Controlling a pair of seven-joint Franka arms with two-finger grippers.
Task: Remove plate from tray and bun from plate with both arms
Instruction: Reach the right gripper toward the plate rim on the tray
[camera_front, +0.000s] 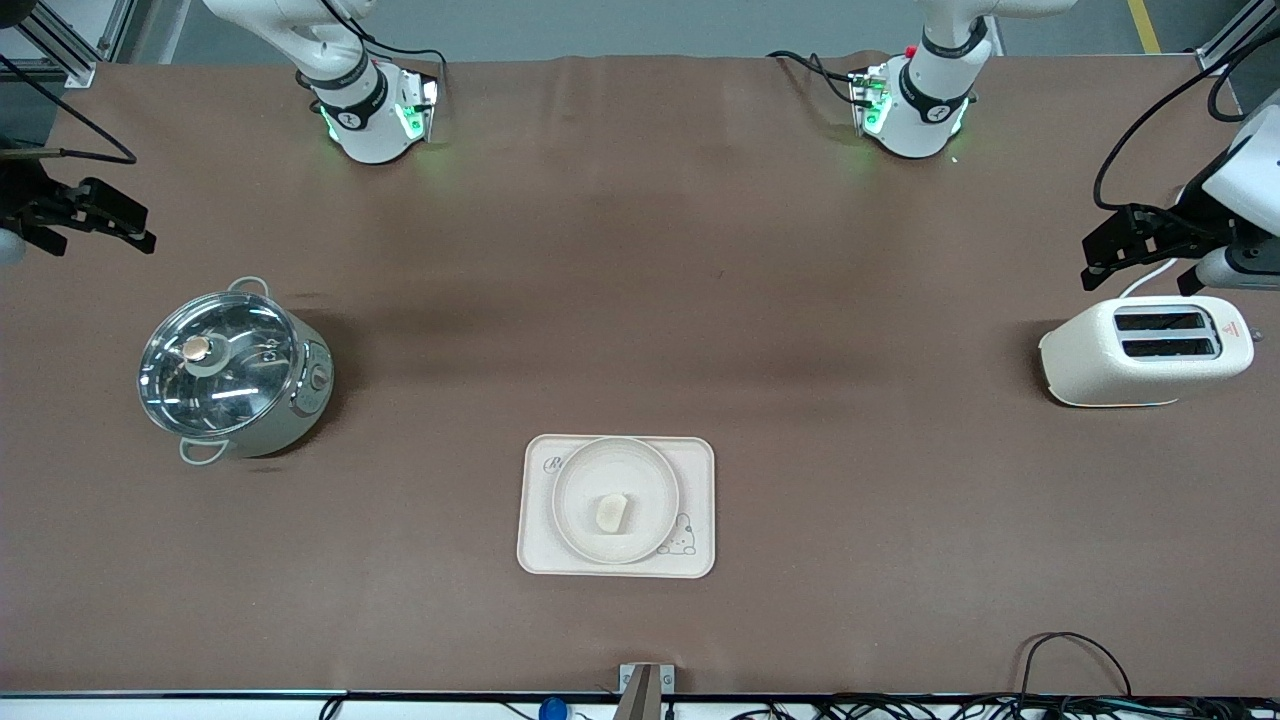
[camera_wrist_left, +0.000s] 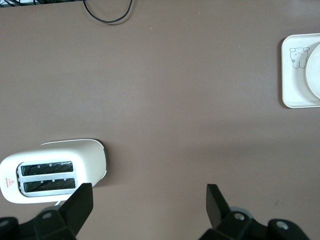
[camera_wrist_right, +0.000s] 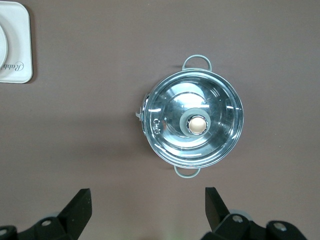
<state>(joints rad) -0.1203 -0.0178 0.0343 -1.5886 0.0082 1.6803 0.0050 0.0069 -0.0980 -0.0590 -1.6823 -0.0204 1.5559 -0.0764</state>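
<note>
The cream tray (camera_front: 696, 470) with "Rabbit" lettering lies on the brown table near the front camera, midway between the arms' ends. The round cream plate (camera_front: 590, 480) sits on it, and the small pale bun (camera_front: 611, 512) lies on the plate. My left gripper (camera_front: 1090, 262) is open and empty over the table at the left arm's end, just above the toaster. My right gripper (camera_front: 142, 226) is open and empty over the right arm's end. The left wrist view shows its open gripper (camera_wrist_left: 149, 200), the tray's corner (camera_wrist_left: 292, 75) and the plate's edge (camera_wrist_left: 315, 75). The right wrist view shows its open gripper (camera_wrist_right: 148, 202) and the tray's corner (camera_wrist_right: 17, 45).
A white two-slot toaster (camera_front: 1145, 350) stands at the left arm's end and also shows in the left wrist view (camera_wrist_left: 50, 170). A steel pot with a glass lid (camera_front: 232, 368) stands at the right arm's end and shows in the right wrist view (camera_wrist_right: 192, 120). Cables lie along the table's front edge.
</note>
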